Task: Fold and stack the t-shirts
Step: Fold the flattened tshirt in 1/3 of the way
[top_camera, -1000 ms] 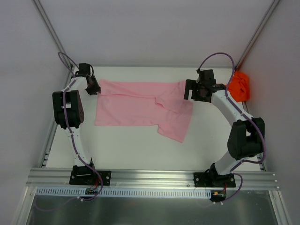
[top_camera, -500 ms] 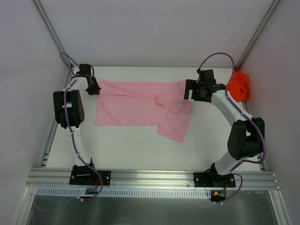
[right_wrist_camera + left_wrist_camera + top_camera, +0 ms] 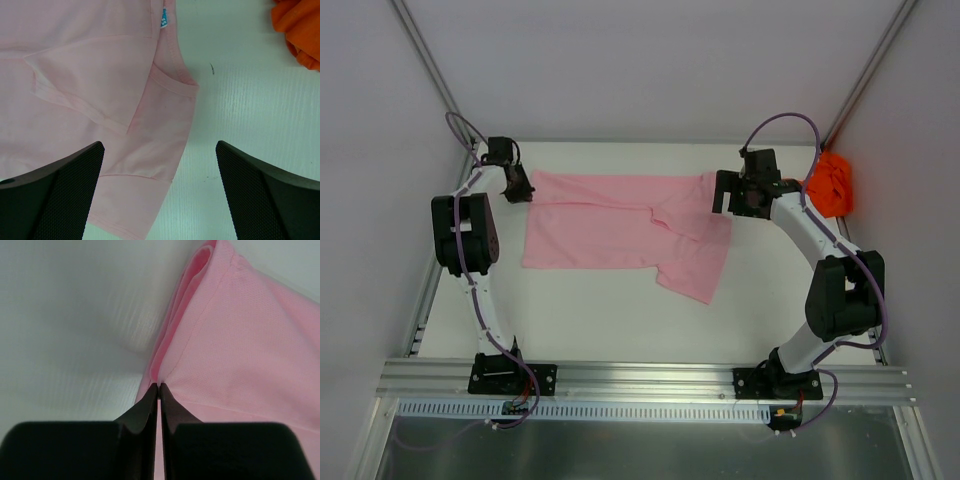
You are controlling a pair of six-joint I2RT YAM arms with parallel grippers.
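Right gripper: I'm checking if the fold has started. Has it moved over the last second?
No. The right gripper holds the same spot over the pink shirt's right edge, equally far from the table's back edge.

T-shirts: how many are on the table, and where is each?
2. The pink t-shirt lies spread out in the centre, one corner pinched in the left claw. The orange t-shirt sits bunched in the far right corner. Others could hide beneath.

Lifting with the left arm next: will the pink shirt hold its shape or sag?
Probably sags: the pink shirt lies limp and creased, and its edge folds where the left gripper pinches it. Likely light, since the thin knit shows a fine weave. Held at one corner, the rest would probably drag across the table.
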